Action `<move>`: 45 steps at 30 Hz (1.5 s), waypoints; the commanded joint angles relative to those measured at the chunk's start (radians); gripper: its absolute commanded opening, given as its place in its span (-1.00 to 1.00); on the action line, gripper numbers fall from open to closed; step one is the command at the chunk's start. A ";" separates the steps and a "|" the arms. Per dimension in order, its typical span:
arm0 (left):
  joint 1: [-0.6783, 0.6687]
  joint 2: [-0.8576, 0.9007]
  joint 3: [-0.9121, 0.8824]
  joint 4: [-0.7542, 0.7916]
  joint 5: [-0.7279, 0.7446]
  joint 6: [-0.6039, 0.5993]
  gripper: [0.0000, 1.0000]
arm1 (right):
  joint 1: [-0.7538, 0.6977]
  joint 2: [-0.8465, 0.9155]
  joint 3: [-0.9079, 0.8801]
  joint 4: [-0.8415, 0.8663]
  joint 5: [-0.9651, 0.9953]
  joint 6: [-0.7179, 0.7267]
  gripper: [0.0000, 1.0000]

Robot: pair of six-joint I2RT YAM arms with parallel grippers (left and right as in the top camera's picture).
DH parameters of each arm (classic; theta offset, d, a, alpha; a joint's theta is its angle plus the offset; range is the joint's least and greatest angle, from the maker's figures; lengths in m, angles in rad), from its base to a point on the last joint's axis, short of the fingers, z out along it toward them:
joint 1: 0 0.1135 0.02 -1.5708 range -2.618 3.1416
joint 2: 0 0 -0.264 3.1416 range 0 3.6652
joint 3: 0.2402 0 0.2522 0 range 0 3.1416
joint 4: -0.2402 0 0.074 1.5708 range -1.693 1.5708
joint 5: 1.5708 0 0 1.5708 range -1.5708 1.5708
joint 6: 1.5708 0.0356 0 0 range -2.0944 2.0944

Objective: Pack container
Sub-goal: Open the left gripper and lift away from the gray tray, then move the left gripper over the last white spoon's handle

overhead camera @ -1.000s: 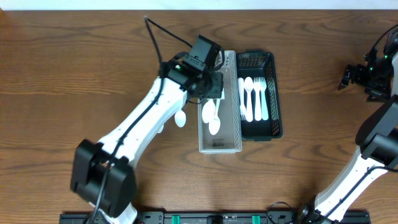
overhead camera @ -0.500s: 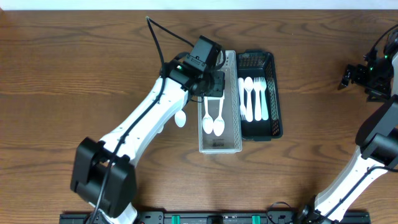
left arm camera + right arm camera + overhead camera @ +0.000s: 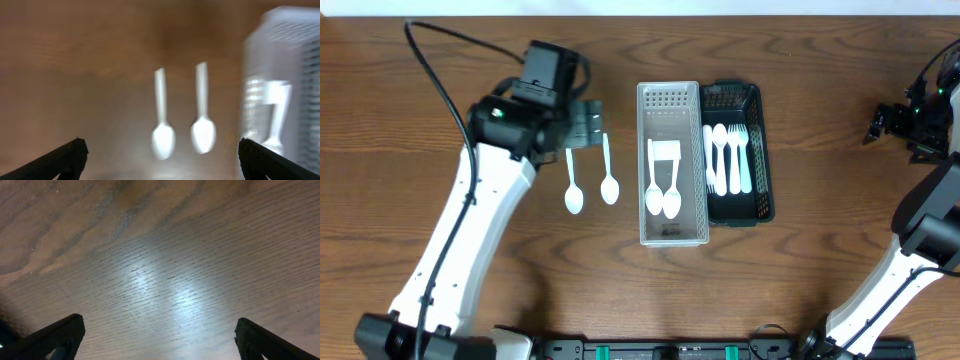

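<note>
While our left gripper hovers with jaws wide apart and empty over two white plastic spoons on the tabletop, left of the grey basket holding two more, we fear a descent could pinch both or knock one away. Our right gripper, far right, gapes empty too.
</note>
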 commanded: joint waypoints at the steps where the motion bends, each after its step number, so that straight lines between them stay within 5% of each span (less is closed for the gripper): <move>1: 0.021 0.020 -0.005 -0.036 -0.034 0.013 0.96 | -0.002 -0.007 -0.001 0.000 -0.003 0.013 0.99; 28: 0.094 0.399 -0.069 -0.001 0.020 0.012 0.96 | -0.003 -0.007 -0.001 -0.001 -0.003 0.013 0.99; 45: 0.094 0.431 -0.074 0.065 0.106 0.013 0.96 | -0.003 -0.007 -0.001 -0.001 -0.003 0.013 0.99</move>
